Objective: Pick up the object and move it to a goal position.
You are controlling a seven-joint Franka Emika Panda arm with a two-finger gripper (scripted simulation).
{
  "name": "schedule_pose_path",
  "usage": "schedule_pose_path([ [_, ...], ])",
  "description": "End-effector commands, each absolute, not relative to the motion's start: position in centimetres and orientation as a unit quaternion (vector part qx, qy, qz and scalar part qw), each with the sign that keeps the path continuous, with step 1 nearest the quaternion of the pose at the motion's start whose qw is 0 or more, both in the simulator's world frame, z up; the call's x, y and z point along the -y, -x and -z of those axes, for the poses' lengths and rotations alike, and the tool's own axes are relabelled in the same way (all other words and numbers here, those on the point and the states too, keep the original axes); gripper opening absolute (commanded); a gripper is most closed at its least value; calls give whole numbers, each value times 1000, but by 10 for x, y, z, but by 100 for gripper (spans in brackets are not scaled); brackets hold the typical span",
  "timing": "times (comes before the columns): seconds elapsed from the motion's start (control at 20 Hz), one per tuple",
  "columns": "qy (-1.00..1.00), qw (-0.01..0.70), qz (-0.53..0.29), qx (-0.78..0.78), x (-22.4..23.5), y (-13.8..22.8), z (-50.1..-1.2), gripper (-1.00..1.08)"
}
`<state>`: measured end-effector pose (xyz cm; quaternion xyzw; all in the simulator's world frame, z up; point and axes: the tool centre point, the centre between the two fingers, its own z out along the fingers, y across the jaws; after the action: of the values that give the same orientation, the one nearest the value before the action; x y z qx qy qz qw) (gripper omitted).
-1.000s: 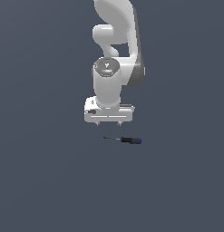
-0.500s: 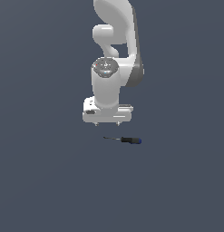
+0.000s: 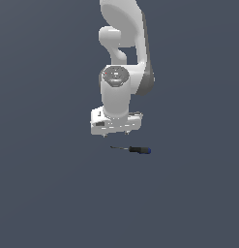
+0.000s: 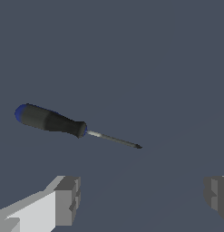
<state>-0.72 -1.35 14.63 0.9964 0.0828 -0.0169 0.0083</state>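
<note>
Small screwdriver [image 3: 132, 149] lying flat on the plain dark grey-blue floor [image 3: 43, 193], alone, with open floor on all its sides. Thin dark shaft with a lighter, shiny part next to the handle in the wrist view [image 4: 77, 126], ending in a fine tip. Thick black handle, slightly waisted near the shaft, closed by a rounded blue cap. In the exterior view, tip pointing to the exterior view's left and blue end to the exterior view's right, long axis almost level across the picture. Gripper [image 3: 115, 131] hanging above the tool and a little toward its tip side, not touching it, with a clear gap of floor between the short fingertips and the shaft. Fingers [image 4: 68, 199] spread wide apart in the wrist view, one grey pad at each side of the picture, nothing held between them; screwdriver lying beyond the gap, not between the pads. White arm [image 3: 123, 58] rising straight up from the hand to the top edge of the exterior view. No walls and no other things visible around the tool.
</note>
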Motion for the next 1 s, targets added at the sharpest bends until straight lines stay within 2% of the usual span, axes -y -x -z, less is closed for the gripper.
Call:
schedule_pose_path([
  [0.0, -994, 9, 17, -111, 11, 7, -142, 100],
  [0.95, -919, 8, 15, -394, -19, 2, -102, 100],
])
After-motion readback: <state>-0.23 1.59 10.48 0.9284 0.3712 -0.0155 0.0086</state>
